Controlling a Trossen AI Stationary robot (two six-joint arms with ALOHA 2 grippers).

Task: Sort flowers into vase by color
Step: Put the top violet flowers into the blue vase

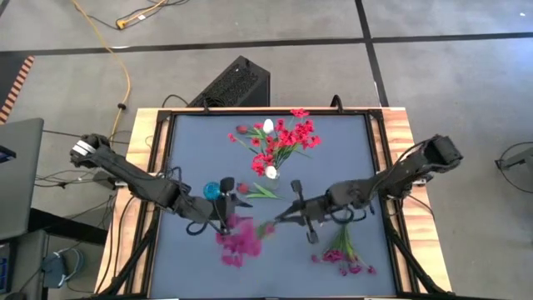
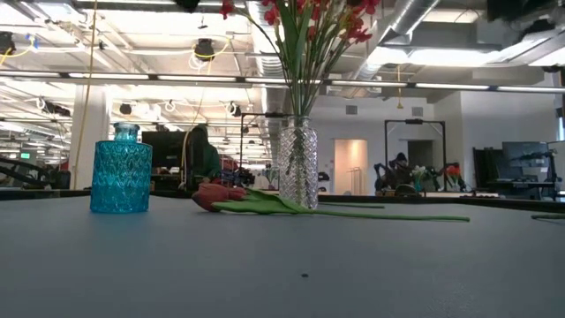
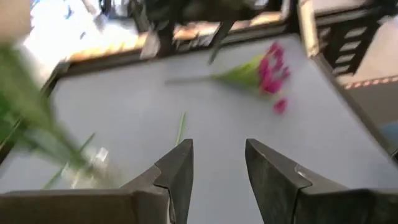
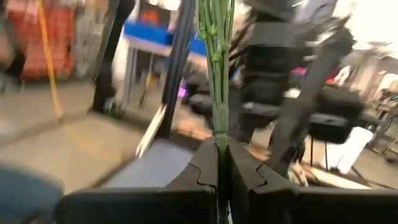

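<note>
Handing over a purple sprig (image 1: pixel 241 240): right gripper (image 4: pixel 221 163) clamped on stem, left gripper (image 3: pixel 217 163) open, empty. Next: carry to blue vase (image 1: pixel 213 191).

Red blossoms (image 2: pixel 305 13) cropped above.

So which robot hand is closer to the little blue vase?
The left hand. It is open, just below the blue vase in the high view. The right hand, shut on a green stem, sits farther off, toward the table's middle.
</note>
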